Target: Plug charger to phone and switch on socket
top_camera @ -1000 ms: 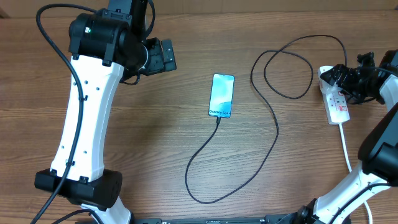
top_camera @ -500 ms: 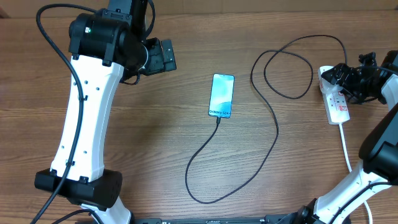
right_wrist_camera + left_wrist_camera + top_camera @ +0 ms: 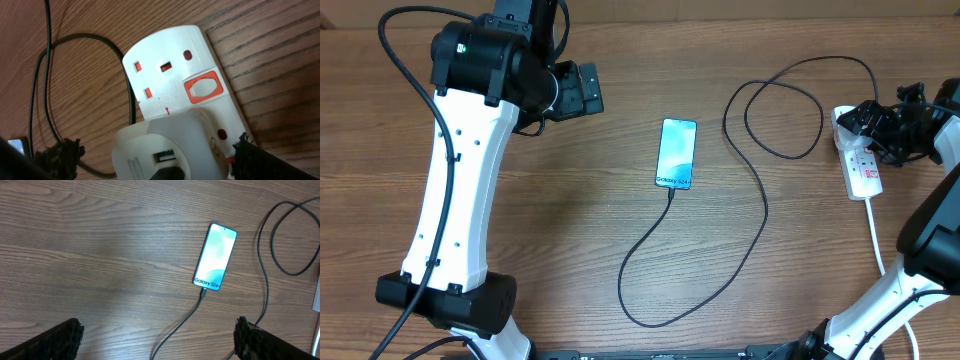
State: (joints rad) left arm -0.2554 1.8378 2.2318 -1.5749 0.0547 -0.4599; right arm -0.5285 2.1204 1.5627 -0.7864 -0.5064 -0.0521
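Observation:
The phone [image 3: 677, 153] lies flat mid-table with its blue screen lit; it also shows in the left wrist view [image 3: 215, 257]. The charger cable [image 3: 765, 205] is plugged into the phone's bottom edge and loops across the table to the socket [image 3: 863, 172] at the right. In the right wrist view the socket [image 3: 170, 65] has a red-framed switch [image 3: 202, 88] and a white adapter [image 3: 165, 142] plugged in. My right gripper [image 3: 155, 160] is open, its fingers on either side of the adapter. My left gripper [image 3: 155, 342] is open and empty, high above the bare wood left of the phone.
The socket's white cord [image 3: 876, 235] runs toward the front right by my right arm's base. The black cable [image 3: 47, 20] loops on the wood left of the socket. My left arm [image 3: 460, 190] spans the table's left side.
My right gripper has stayed over the socket's far end. The phone, the cable and my left arm have not moved.

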